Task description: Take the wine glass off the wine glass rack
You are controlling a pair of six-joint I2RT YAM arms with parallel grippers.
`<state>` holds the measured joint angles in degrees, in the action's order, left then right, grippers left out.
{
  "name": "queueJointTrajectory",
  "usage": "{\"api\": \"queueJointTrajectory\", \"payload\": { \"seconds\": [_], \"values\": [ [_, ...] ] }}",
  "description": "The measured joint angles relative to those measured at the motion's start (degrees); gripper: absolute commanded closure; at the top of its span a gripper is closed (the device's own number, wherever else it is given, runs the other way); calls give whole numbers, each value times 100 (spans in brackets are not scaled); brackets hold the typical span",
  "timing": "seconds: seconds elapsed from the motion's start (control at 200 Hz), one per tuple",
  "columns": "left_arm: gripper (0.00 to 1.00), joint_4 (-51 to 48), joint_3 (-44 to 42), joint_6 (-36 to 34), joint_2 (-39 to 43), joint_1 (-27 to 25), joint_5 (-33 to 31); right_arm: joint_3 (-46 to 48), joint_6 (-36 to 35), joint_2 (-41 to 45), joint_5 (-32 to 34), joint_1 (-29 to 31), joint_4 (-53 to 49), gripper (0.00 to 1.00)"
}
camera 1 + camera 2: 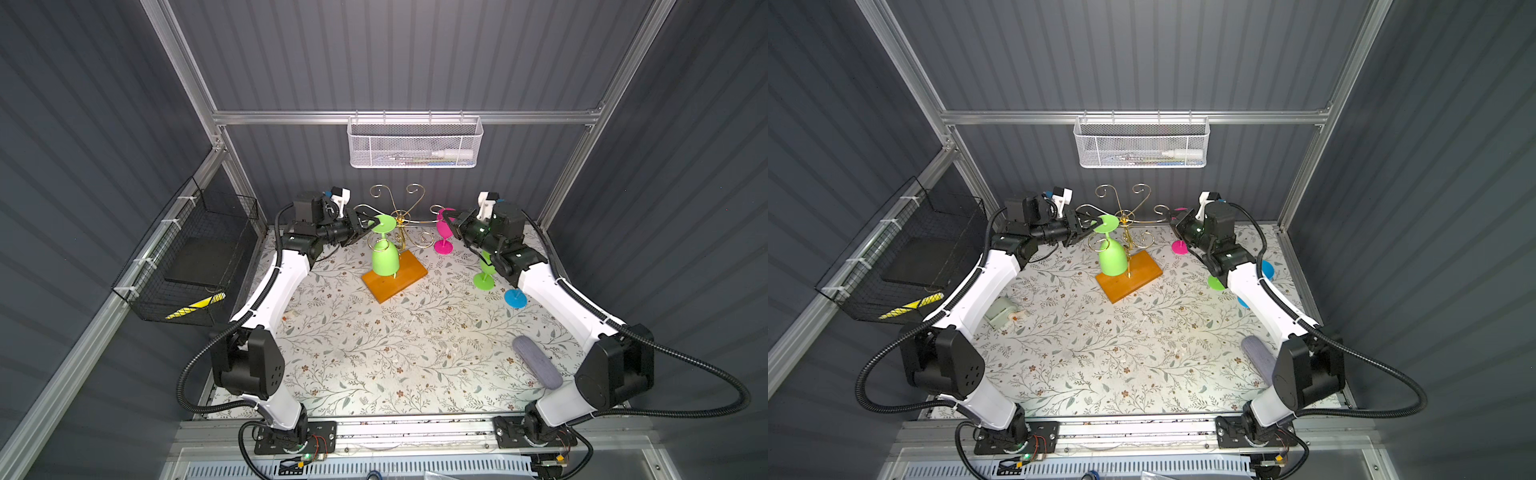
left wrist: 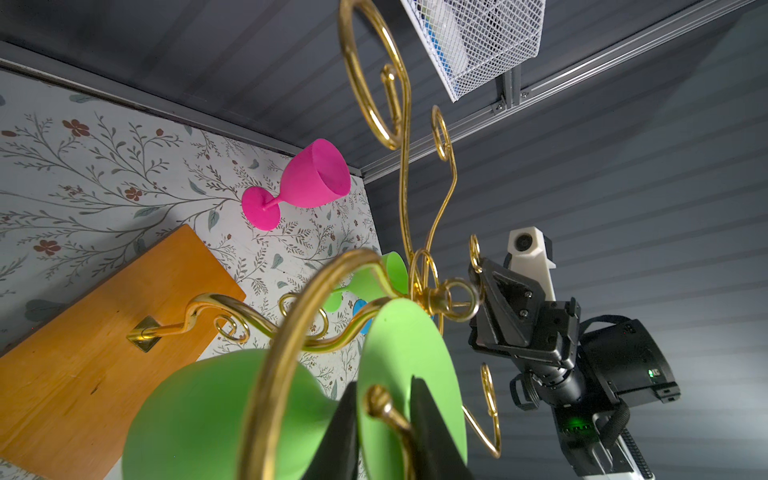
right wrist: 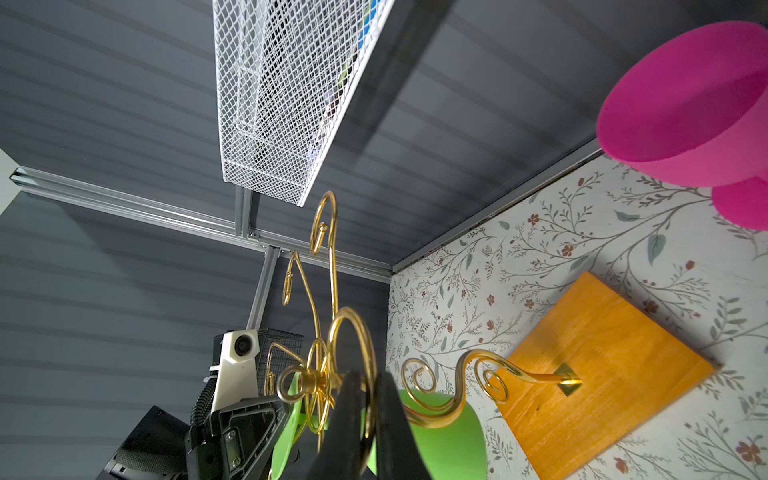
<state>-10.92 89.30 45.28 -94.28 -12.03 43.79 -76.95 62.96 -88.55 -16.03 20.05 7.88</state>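
A light green wine glass (image 1: 385, 259) (image 1: 1112, 259) hangs upside down, bowl down and foot up, from a curled arm of the wine glass rack (image 1: 400, 224) (image 1: 1128, 232), a gold wire stand on an orange-brown wooden base (image 1: 395, 276). My left gripper (image 1: 370, 222) (image 1: 1090, 221) (image 2: 384, 399) is part open around the glass's flat green foot (image 2: 409, 353), one finger to each side. The gold arm (image 2: 282, 357) loops round the stem. My right gripper (image 1: 444, 216) (image 1: 1173, 217) (image 3: 369, 386) is shut on a gold scroll arm (image 3: 353, 328) on the rack's other side.
A pink glass (image 1: 443, 241) (image 2: 311, 183) stands behind the right gripper. A second green glass (image 1: 484, 280) and a blue foot (image 1: 515, 298) sit under the right arm. A grey oblong object (image 1: 537, 361) lies front right. A white mesh basket (image 1: 413, 143) hangs on the back wall.
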Motion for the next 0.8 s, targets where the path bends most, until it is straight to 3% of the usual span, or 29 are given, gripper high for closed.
{"api": "queueJointTrajectory", "payload": {
  "seconds": [0.185, 0.335, 0.465, 0.55, 0.685, 0.8],
  "values": [
    [82, 31, -109, 81, 125, 146, 177, 0, -9, 0, 4, 22, 4, 100],
    [97, 133, -162, 256, 181, 173, 378, 0, -46, 0, 15, 33, -122, 100],
    [78, 184, -184, 260, 192, 201, 457, 2, -142, -11, 24, 61, -289, 100],
    [57, 260, -184, 208, 192, 245, 424, 4, -181, -11, 90, 55, -302, 100],
    [46, 391, -186, 245, 192, 348, 426, 4, -190, -11, 127, 35, -282, 100],
    [42, 485, -188, 284, 192, 382, 431, 4, -188, -11, 129, 35, -280, 100]
  ]
}}
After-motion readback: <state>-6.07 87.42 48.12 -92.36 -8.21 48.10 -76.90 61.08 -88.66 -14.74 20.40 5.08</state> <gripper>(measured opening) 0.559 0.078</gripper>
